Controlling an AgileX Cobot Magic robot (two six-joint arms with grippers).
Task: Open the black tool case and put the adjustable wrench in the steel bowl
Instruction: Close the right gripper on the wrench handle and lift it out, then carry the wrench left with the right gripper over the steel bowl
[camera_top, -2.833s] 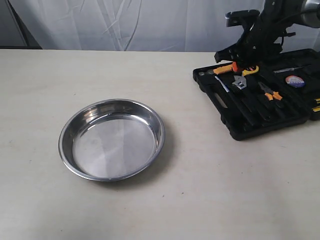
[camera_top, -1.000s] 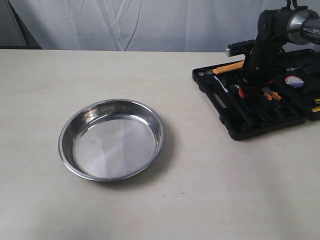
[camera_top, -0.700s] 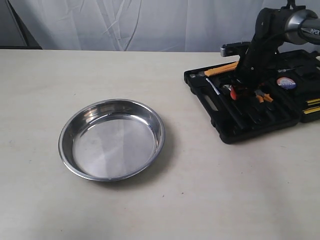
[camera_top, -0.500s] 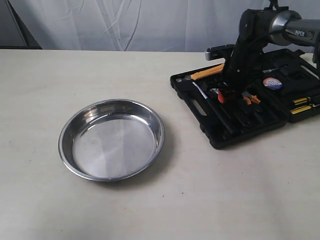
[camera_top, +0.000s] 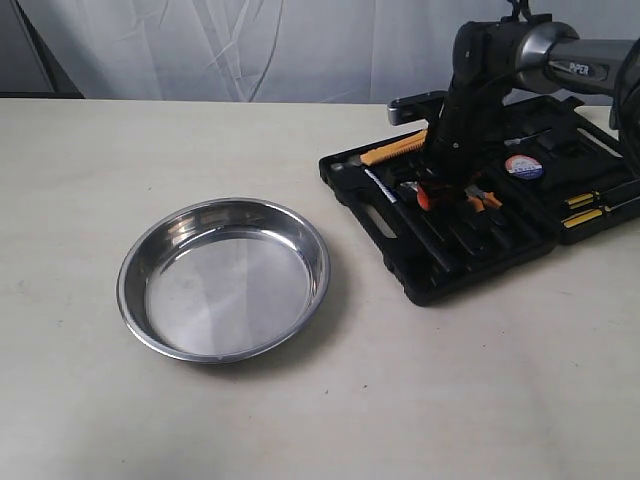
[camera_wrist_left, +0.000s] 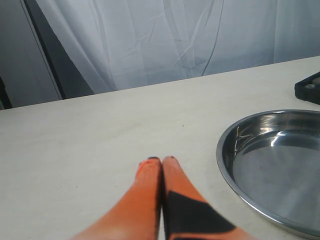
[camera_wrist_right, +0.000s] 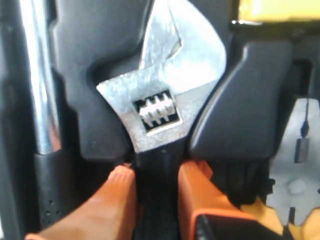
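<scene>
The black tool case (camera_top: 480, 268) lies open at the right of the table. My right gripper (camera_top: 428, 196) reaches down into it and hides most of the adjustable wrench there. In the right wrist view the adjustable wrench (camera_wrist_right: 165, 95) sits in its moulded slot. Its silver head shows, and its black handle runs between my orange fingers (camera_wrist_right: 117, 200). The right gripper (camera_wrist_right: 156, 170) is shut on that handle. The steel bowl (camera_top: 225, 285) stands empty to the case's left. My left gripper (camera_wrist_left: 161, 160) is shut on nothing above the table beside the bowl (camera_wrist_left: 280, 165).
In the case are orange-handled pliers (camera_top: 483, 200), a long orange-yellow tool (camera_top: 392, 147), a round tape measure (camera_top: 522, 166) and yellow-tipped drivers (camera_top: 590, 205). A chrome shaft (camera_wrist_right: 42, 100) lies beside the wrench. A white curtain hangs behind the table.
The right gripper came down into the case and closed on the wrench handle. Since then the whole case has slid left across the table toward the bowl with the gripper.
</scene>
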